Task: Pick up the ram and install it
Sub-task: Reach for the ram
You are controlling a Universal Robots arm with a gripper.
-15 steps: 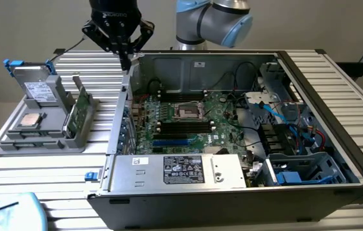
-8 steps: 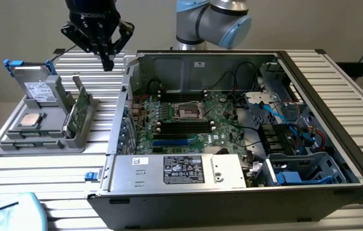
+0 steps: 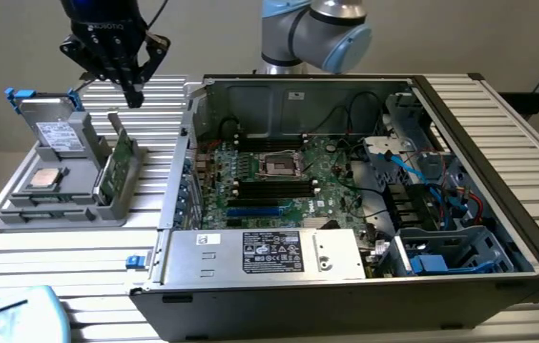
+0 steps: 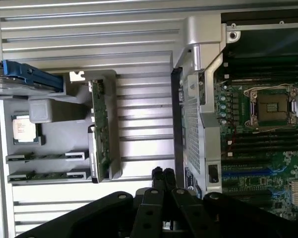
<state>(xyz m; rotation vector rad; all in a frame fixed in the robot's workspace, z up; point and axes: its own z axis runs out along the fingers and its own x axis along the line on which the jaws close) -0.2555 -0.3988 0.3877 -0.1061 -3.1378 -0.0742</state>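
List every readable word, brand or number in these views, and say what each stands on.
"ROBOTIQ": faint white letters on the body of the gripper.
"DELL": sideways on the motherboard, partly cut off at the edge of the wrist view.
Too small to read: the print on the power supply label, the hard drive label and the processor chip.

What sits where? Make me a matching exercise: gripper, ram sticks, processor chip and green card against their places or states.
1 gripper
2 ram sticks
3 processor chip
4 green card

A lying flat in the tray
B shut, holding nothing
C standing upright along the tray's side
D in the tray's long narrow slots

Pairs: 1-B, 2-D, 3-A, 4-C
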